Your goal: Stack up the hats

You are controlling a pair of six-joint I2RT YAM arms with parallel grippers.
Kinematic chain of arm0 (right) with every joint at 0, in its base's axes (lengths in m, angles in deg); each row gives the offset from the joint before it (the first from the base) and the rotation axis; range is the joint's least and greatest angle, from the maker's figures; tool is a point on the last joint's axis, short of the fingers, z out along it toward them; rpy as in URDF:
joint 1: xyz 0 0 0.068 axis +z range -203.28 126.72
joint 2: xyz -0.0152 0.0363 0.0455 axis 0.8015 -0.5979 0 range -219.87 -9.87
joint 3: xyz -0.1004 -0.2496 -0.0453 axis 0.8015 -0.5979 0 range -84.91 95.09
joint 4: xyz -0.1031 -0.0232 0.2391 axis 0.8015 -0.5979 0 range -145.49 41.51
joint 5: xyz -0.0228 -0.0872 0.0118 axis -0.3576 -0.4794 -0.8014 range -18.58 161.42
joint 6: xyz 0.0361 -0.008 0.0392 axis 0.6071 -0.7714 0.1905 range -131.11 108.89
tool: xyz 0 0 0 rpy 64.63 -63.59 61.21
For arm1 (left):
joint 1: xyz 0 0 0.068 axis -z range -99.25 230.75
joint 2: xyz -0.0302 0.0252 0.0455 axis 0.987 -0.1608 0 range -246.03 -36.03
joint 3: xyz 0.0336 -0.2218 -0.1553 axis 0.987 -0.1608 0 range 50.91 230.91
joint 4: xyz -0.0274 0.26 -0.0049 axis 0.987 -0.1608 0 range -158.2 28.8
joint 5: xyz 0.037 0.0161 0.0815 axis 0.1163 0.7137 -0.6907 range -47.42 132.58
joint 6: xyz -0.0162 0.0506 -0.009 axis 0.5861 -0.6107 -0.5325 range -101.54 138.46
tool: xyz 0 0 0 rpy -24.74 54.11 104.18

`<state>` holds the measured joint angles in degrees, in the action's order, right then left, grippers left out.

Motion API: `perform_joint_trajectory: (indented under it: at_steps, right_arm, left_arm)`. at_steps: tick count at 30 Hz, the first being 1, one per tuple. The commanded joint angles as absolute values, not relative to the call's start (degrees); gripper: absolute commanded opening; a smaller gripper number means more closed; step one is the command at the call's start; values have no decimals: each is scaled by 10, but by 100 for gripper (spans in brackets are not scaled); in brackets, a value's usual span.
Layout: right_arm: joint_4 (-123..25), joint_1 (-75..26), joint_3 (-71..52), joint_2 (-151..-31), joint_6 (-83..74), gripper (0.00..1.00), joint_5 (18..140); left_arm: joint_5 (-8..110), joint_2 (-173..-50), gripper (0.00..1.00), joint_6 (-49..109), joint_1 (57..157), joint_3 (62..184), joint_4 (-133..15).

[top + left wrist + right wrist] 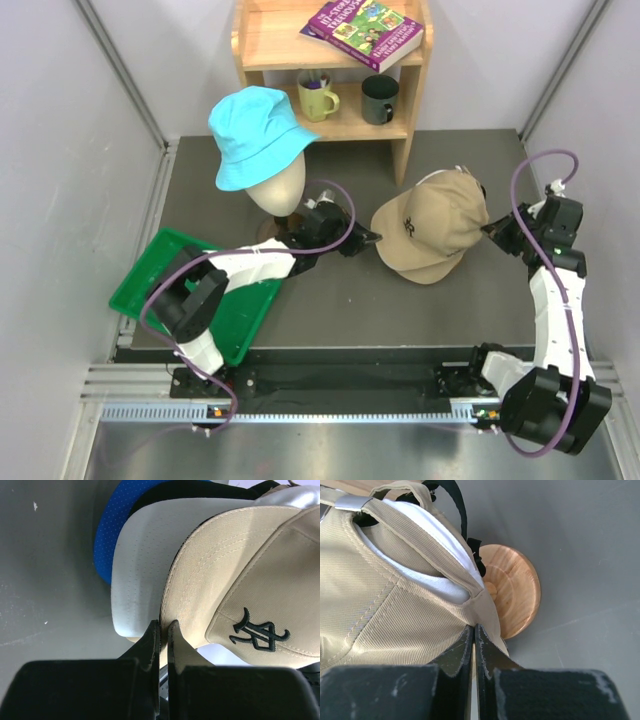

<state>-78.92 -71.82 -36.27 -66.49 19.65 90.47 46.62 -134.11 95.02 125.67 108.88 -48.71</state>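
Note:
A tan cap (430, 225) with a black emblem tops a pile of caps in the middle of the mat. In the left wrist view a white brim (145, 565), a royal blue brim (112, 525) and a black one (170, 490) fan out under the tan cap (260, 580). My left gripper (372, 238) (163, 625) is shut on the tan brim's edge. My right gripper (490, 228) (473, 628) is shut on the tan cap's (380, 605) back rim, with white fabric (435, 582) showing inside it. A cyan bucket hat (258, 135) sits on the mannequin head (278, 190).
The wooden stand's round base (512, 587) lies under the pile. A green tray (150, 275) sits at the left, under my left arm. A wooden shelf (405, 110) at the back holds a book (362, 30) and two mugs (318, 98). Walls close in both sides.

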Motion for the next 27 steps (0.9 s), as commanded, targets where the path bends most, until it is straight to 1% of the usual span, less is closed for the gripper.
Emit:
perform_joint_trajectory:
  at_steps: [1,3,6,7,8,9,10,11,12,13,15,16,18,22,27]
  right_arm:
    - [-835,-723,-367,-690,187,0,850]
    - [-840,-724,-343,-696,182,0,857]
    - [-850,-723,-312,-703,171,15,857]
    - [-854,-724,-307,-699,169,29,857]
    - [-856,-724,-296,-695,166,36,857]
    - [-857,-723,-293,-691,167,42,852]
    - [-857,-723,-290,-682,166,53,851]
    - [-857,-723,-289,-677,166,60,850]
    - [-857,-724,-288,-674,167,65,850]
    - [-858,-724,-289,-667,166,74,850]
    - [-858,-723,-291,-660,165,81,848]
    - [-858,-723,-291,-658,162,83,847]
    - [-862,-723,-286,-652,159,86,840]
    - [-863,-723,-275,-638,145,90,831]
    - [-874,-721,-254,-622,121,95,819]
  left_arm:
    - [423,-1396,0,937,1250,1075,-609]
    - [423,-1397,0,933,1250,1065,-609]
    - [422,-1394,0,897,1250,1072,-609]
    - [421,-1391,0,887,1250,1077,-629]
    - [419,-1386,0,878,1250,1082,-637]
    - [416,-1382,3,863,1250,1090,-640]
    - [413,-1376,8,857,1250,1092,-641]
    - [411,-1367,28,856,1252,1092,-641]
    - [411,-1361,38,852,1251,1090,-637]
    - [409,-1356,47,849,1253,1090,-637]
    - [405,-1345,67,837,1257,1095,-647]
    - [398,-1342,71,830,1259,1099,-654]
    - [390,-1331,76,809,1266,1108,-675]
    - [368,-1297,82,766,1285,1105,-696]
    - [306,-1188,87,666,1322,1053,-725]
